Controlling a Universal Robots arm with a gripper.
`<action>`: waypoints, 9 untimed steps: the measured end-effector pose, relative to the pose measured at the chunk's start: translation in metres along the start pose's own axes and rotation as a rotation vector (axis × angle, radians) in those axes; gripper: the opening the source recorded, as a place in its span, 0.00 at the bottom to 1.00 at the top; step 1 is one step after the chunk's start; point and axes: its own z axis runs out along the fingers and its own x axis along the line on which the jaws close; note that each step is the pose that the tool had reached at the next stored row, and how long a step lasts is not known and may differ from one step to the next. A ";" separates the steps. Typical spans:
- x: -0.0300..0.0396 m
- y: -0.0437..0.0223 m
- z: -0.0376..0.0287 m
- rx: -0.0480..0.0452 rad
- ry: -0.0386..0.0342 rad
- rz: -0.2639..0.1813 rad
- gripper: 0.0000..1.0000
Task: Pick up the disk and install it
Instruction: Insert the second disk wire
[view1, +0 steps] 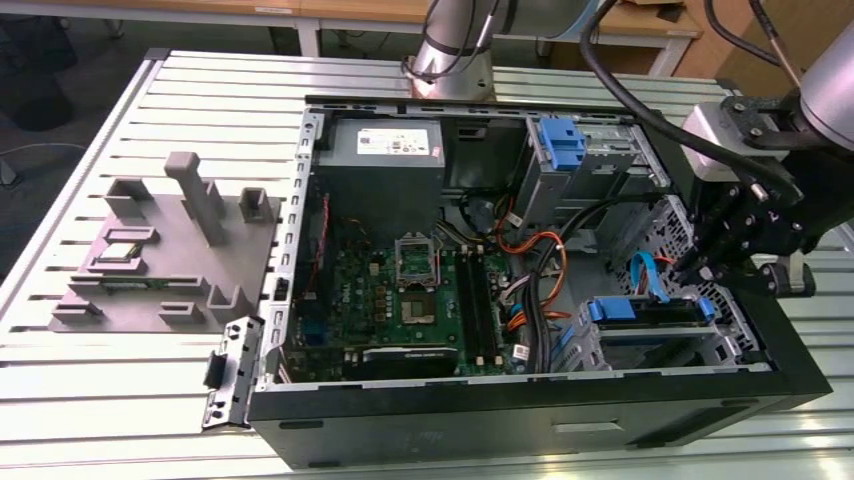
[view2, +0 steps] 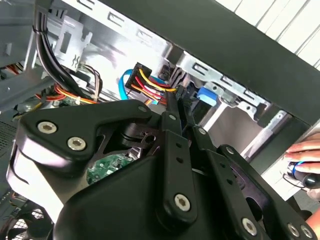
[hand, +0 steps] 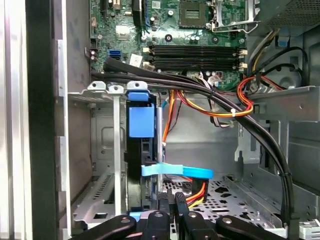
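the disk (view1: 647, 311) sits on edge in the drive cage (view1: 694, 345) at the front corner of the open pc case (view1: 534, 420), abt 4 o'clock from the motherboard (view1: 400, 290) in the exterior view. in the first wrist view the disk (hand: 140, 150) stands slotted between the cage's metal walls, blue carrier tab (hand: 140, 121) facing the board, and a blue data cable (hand: 177, 172) plus a red/yellow power lead (hand: 197, 190) run up to its end. judged from that, pickup and seating look done or very nearly so; whether the carrier has latched fully home can't be told, nor whether the cables are plugged right in. a second blue bracket (view1: 567, 140) sits in the upper bay at abt 1 o'clock from the board, not part of this job.

the gripper (view1: 727, 262) hangs over the case's side wall at abt 3 o'clock from the board, just above the cage. in the second wrist view its fingers (view2: 176, 107) lie close together, tips almost closed, poking at the cable connector cluster (view2: 142, 82) w/ the power lead's connector clamped between them. the first wrist view shows the fingertips (hand: 167, 207) pinched narrow right at the disk's near edge; touching or just off it, can't tell. a person's hand (view2: 302, 157) rests outside the case.
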 end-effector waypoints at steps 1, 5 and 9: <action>0.0016 0.0010 -0.0001 0.0018 -0.0001 0.000 0.17; 0.0090 0.0028 -0.0008 0.0053 0.0000 -0.001 0.17; 0.0117 0.0030 -0.0009 0.0054 -0.0001 -0.001 0.17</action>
